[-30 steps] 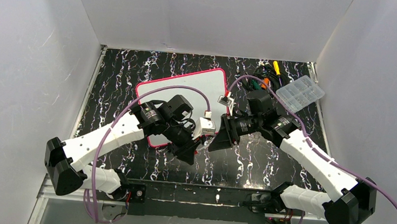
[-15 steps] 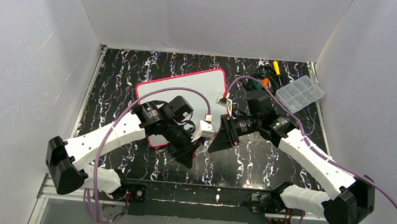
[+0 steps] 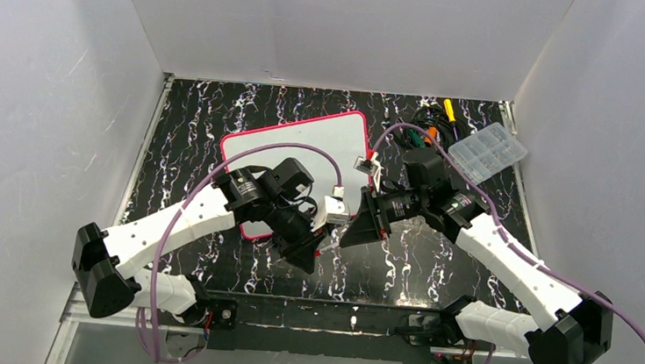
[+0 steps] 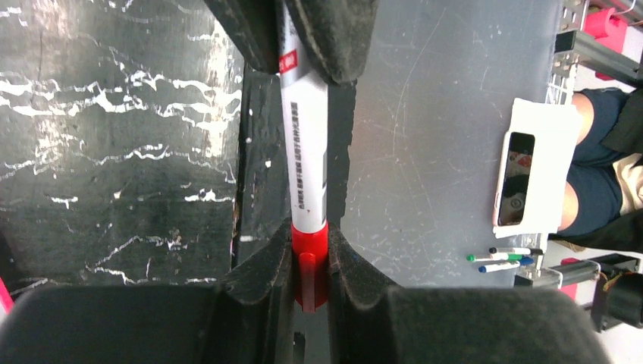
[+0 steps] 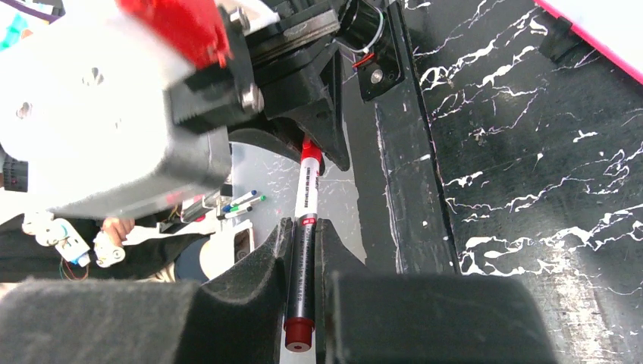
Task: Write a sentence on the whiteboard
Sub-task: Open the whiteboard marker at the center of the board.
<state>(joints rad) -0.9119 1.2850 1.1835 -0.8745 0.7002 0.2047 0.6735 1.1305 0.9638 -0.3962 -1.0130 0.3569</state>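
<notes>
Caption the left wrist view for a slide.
One marker, two arms: left gripper clamps its red cap, right gripper clamps its far end.

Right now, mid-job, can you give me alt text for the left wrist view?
A white-barrelled marker with a red cap runs vertically mid-frame, its cap pinched at the bottom by the black fingers of the left gripper, its upper barrel clamped by the right gripper. A black marbled table lies left, grey floor right.
</notes>
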